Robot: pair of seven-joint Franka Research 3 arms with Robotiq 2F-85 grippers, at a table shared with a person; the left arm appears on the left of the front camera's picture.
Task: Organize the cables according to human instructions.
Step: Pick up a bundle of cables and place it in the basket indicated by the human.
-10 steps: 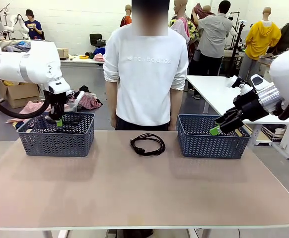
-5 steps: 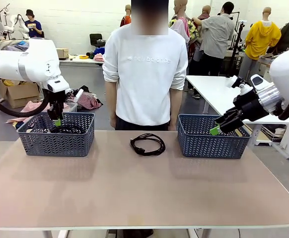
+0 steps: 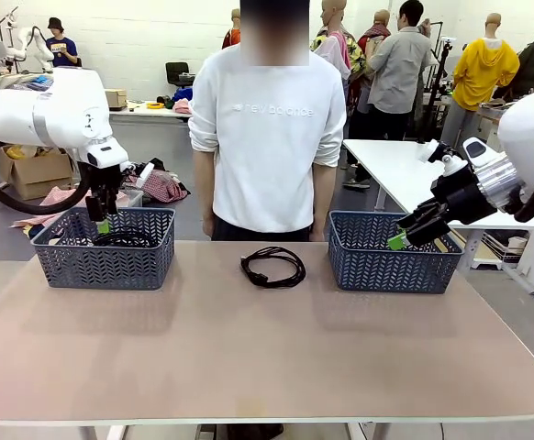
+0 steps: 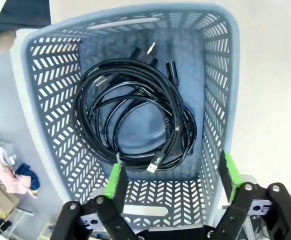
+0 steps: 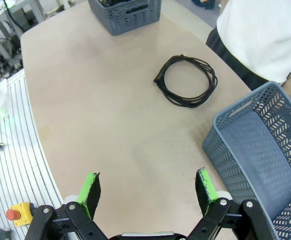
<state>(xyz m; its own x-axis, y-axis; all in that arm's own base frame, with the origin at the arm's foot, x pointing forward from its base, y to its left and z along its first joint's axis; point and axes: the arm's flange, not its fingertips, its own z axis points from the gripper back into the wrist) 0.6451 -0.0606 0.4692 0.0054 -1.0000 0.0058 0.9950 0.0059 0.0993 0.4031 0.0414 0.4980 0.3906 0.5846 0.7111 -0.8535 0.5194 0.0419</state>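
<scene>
Over the left basket (image 3: pixel 102 264) my left gripper (image 4: pixel 171 165) hangs wide, empty, cables (image 4: pixel 135 112) lying inside; right gripper (image 5: pixel 147 175) wide too. Likely next: loose cable (image 3: pixel 272 267) on the table (image 3: pixel 249 357), pinch across the whole bundle.

Left hand (image 3: pixel 100 221) points straight down, spread wide; right hand (image 3: pixel 397 242) likewise spread.

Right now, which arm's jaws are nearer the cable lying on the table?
Right. Its jaws hover by the right basket, beside the cable; the left jaws hang above the left basket, farther off.
</scene>
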